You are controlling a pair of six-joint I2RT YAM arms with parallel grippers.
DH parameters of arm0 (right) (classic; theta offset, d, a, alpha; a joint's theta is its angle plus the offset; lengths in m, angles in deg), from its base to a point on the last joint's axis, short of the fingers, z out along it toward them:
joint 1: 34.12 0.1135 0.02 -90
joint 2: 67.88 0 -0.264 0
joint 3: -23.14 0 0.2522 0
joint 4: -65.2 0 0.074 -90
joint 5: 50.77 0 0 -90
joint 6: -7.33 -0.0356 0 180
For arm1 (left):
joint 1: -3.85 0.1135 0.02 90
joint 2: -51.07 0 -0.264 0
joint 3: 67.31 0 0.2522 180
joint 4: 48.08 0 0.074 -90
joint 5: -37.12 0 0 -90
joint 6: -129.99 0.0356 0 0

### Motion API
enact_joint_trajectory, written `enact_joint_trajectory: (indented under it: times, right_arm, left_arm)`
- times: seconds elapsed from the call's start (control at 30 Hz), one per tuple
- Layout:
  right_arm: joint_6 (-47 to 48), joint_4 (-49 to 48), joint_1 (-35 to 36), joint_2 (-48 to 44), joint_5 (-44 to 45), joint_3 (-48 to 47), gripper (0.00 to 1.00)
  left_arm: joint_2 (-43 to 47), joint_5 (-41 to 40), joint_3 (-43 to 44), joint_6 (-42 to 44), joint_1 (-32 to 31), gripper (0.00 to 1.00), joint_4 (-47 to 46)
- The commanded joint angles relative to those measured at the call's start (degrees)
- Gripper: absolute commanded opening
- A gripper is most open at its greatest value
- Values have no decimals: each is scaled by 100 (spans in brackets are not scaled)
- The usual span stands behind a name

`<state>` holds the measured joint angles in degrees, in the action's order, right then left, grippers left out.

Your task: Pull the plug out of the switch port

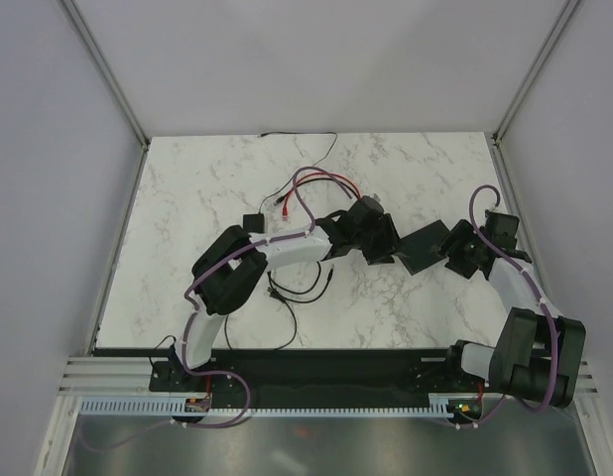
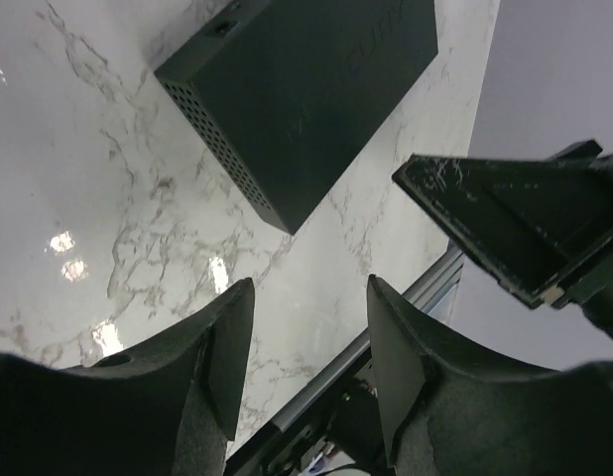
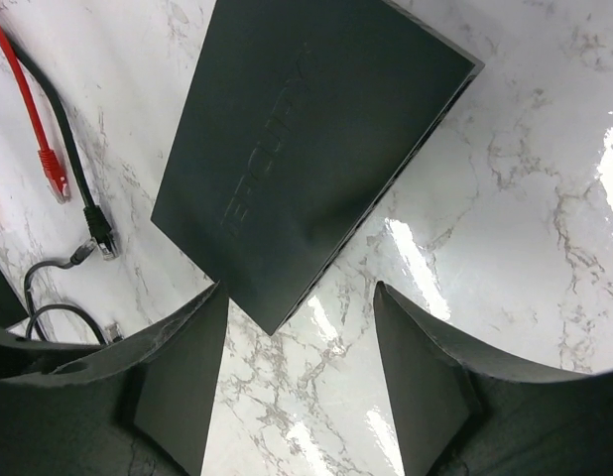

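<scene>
A flat matte-black box (image 1: 424,248) lies on the marble between my two grippers. The left wrist view shows its perforated side (image 2: 222,149). In the right wrist view its lid (image 3: 306,139) fills the top. I cannot make out the switch port on any edge. A red plug (image 3: 54,174) and a black plug (image 3: 99,234) lie loose on the marble left of the box, not touching it. My left gripper (image 1: 389,246) (image 2: 308,288) hovers open by the box's left end. My right gripper (image 1: 449,255) (image 3: 300,290) stands open at its right corner. Nothing is between either pair of fingers.
Red and purple cables (image 1: 311,183) loop behind the left arm, and thin black cables (image 1: 292,288) lie in front of it. A small black block (image 1: 253,222) sits left of them. The table's front rail (image 2: 386,327) runs well away from the left gripper.
</scene>
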<state>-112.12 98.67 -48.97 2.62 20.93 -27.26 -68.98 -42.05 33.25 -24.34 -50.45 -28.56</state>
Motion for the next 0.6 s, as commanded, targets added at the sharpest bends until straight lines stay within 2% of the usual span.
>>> enact_joint_trajectory:
  times: [0.0,0.37,0.57]
  right_arm:
    - [-192,-274,9,33,20,131,68]
    - [-412,-897,35,157,-85,421,65]
    - [-605,-1345,44,377,-120,623,61]
  left_arm:
    - [-413,-64,336,-650,34,56,-382]
    - [-923,-90,530,-905,34,54,-470]
    - [-1353,-28,1162,-669,34,50,-462]
